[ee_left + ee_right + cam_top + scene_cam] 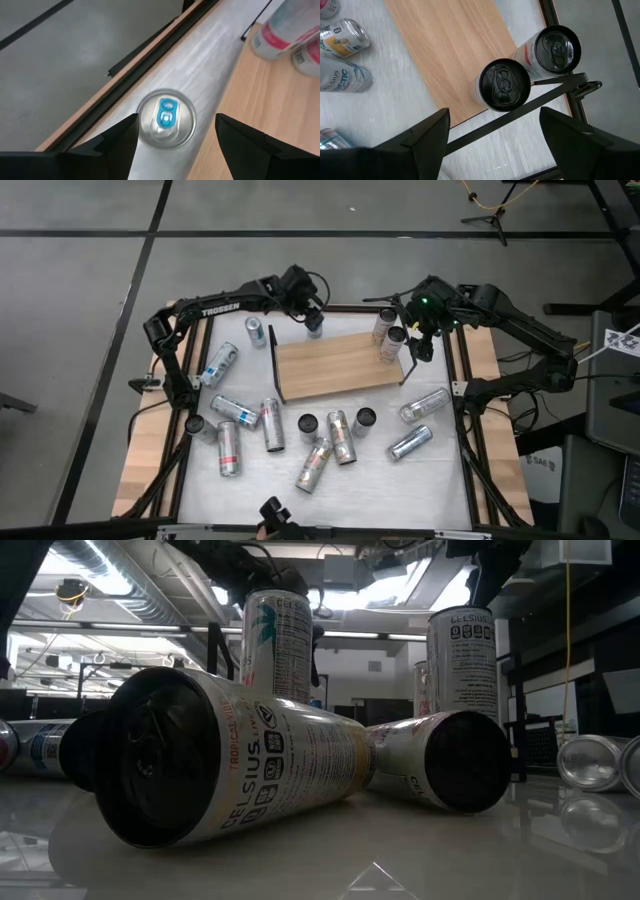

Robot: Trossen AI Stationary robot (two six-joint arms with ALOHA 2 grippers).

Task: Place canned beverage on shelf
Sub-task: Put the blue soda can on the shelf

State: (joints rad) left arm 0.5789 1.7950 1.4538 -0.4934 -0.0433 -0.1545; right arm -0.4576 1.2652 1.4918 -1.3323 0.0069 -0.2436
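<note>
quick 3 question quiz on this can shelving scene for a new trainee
1. True or false: two cans stand upright on the shelf.
2. The left gripper hangs open above: A) a blue-tabbed can on the table beside the shelf, B) a lying can, C) bare floor?
3. Fill in: the right gripper is open and holds ____.

Key: 1 true; 2 A; 3 nothing.

The shelf (335, 366), a flat light-brown wooden board with thin black wire ends, lies slightly skewed at the desk's far middle. Two upright cans (389, 335) stand touching at its right end, both black-topped (503, 85). A blue-tabbed can (166, 119) stands upright just beside its far left corner.
</note>
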